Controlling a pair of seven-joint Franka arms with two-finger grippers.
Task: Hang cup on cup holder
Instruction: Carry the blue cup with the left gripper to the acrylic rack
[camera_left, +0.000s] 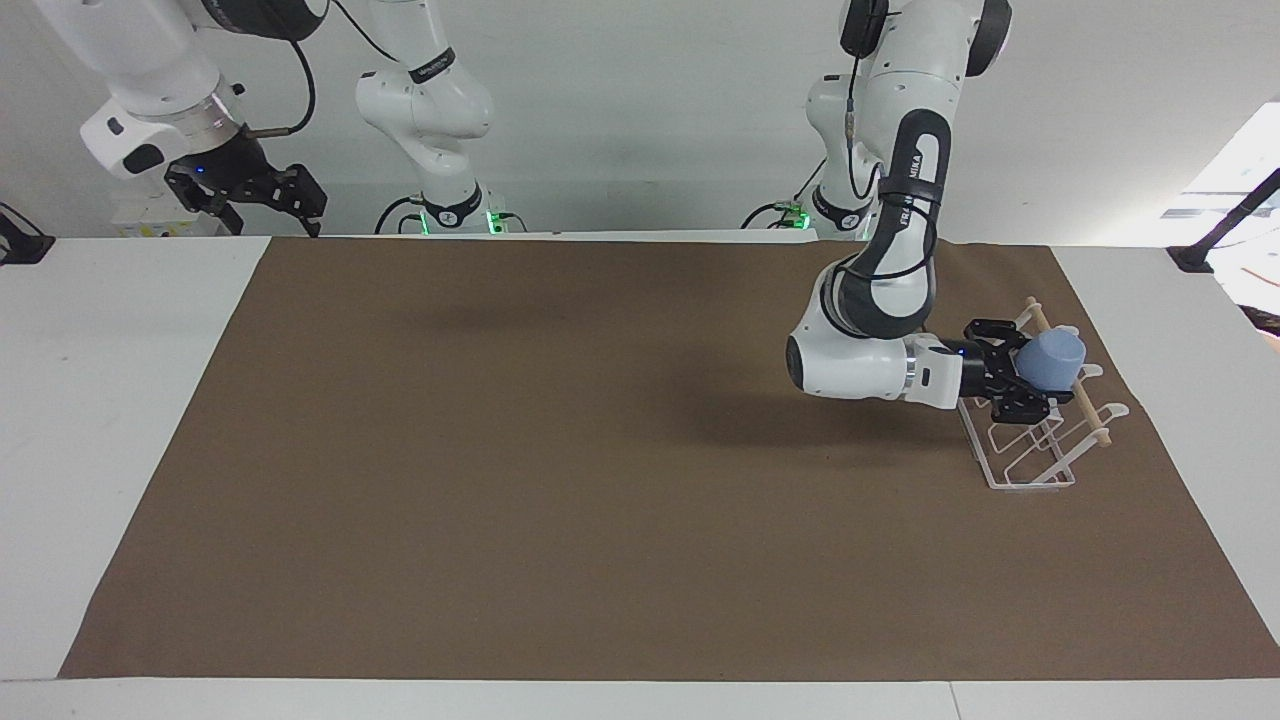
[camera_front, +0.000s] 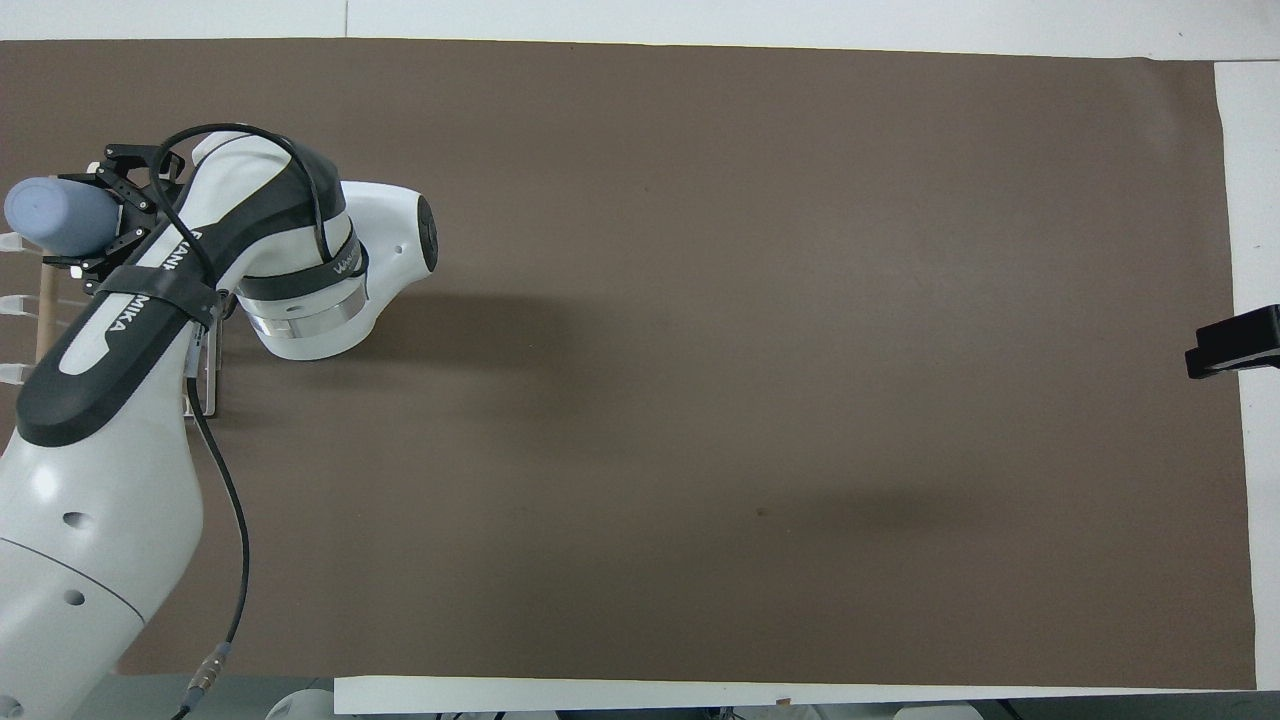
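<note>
My left gripper (camera_left: 1022, 384) is shut on the light-blue cup (camera_left: 1052, 360), holding it upside down with its base pointing up. The cup is up in the air over the white wire cup holder (camera_left: 1030, 450), over the wooden rod (camera_left: 1085, 405) across its top; I cannot tell whether it touches the rod. In the overhead view the cup (camera_front: 55, 215) and left gripper (camera_front: 100, 215) sit at the left arm's end of the mat, and the arm hides most of the cup holder (camera_front: 205, 385). My right gripper (camera_left: 265, 200) waits off the mat at the right arm's end.
A brown mat (camera_left: 600, 450) covers most of the white table (camera_left: 110, 400). The right gripper's tip (camera_front: 1230, 345) shows at the mat's edge in the overhead view.
</note>
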